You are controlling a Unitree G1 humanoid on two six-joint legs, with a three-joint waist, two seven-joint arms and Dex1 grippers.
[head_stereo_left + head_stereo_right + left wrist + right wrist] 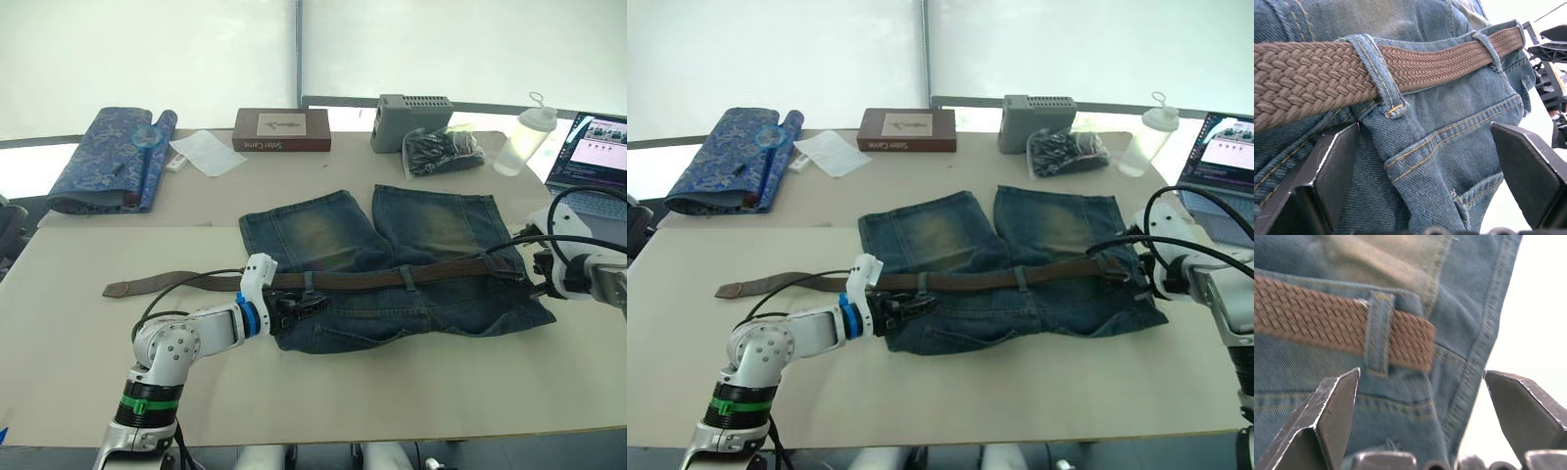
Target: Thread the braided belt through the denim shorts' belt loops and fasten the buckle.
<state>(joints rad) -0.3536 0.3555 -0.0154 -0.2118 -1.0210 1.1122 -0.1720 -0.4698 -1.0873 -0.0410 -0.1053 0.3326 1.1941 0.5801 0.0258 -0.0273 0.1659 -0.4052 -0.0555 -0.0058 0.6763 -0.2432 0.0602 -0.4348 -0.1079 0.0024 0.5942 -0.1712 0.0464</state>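
The denim shorts (431, 230) lie flat on the beige table (343, 392), waistband toward me. The braided belt (353, 280) runs along the waistband under the belt loops (1376, 73), (1378, 330), and its brown tail (127, 287) trails left onto the table. My left gripper (302, 309) is open, low over the left part of the waistband just below a loop; its fingers (1327, 166) straddle the denim. At the right end of the waistband my right gripper (532, 274) is open beside the last loop, where the strap reaches the shorts' edge. The buckle is hidden.
Along the back of the table lie a blue patterned rolled cloth (108, 157), a white sheet (208, 152), a brown box (281, 129), a grey device (411, 119), a bag of black items (443, 150) and a bottle (524, 140). A laptop (593, 157) stands far right.
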